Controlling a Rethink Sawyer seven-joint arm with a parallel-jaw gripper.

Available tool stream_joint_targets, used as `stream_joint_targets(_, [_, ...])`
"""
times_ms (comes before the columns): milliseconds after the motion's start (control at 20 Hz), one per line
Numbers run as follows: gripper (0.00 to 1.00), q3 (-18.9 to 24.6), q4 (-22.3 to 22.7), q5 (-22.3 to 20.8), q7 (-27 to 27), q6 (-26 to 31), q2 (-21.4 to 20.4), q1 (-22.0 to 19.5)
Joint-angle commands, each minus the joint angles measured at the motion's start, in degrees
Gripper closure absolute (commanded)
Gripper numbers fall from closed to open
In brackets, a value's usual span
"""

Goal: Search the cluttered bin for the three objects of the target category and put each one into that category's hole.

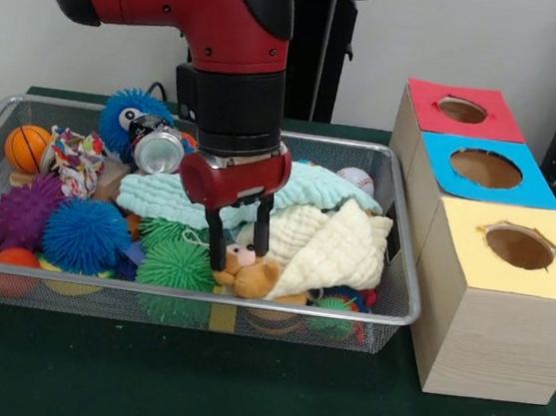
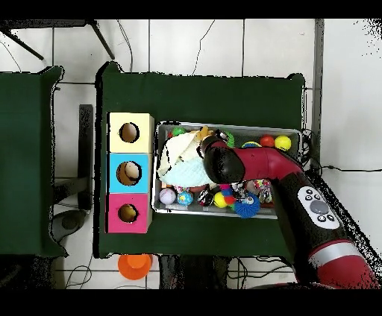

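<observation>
Underneath, green table cloth (image 1: 237, 394), tiled floor (image 2: 194, 45).

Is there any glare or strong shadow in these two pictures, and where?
Front view: even, soft light; a bright glint on the metal can, and the gripper throws only a weak shadow over the cloths. Overhead view: flat light; the arm hides the middle of the wire tray.

Bright, even indoor light with soft shadows.

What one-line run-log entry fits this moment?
gripper: open, fingers down | over: brown plush toy | in: wire-mesh bin | holes: none filled yet
</observation>
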Motion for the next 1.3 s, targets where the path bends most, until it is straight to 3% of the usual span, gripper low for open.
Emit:
stream_joint_targets(50, [0.00,-1.0,-3.6,-2.2,5.0,-1.3,5.5,0.0])
stream_joint_targets(200, [0.00,-2.5,-4.4,-2.1,4.2,1.9,6.0,1.1])
stream_joint_targets(250, [1.00,-2.9,-4.6,-2.1,3.9,2.9,6.2,1.3])
stream_joint_targets(900, [1.00,-4.0,-5.0,-1.2,4.0,4.7,6.2,3.0])
stream_joint_targets(1100, [1.00,-4.3,-2.3,-0.2,5.7,4.7,1.6,3.6])
stream_joint_targets(1300, [1.00,-5.6,2.7,2.4,7.8,8.5,-6.6,5.5])
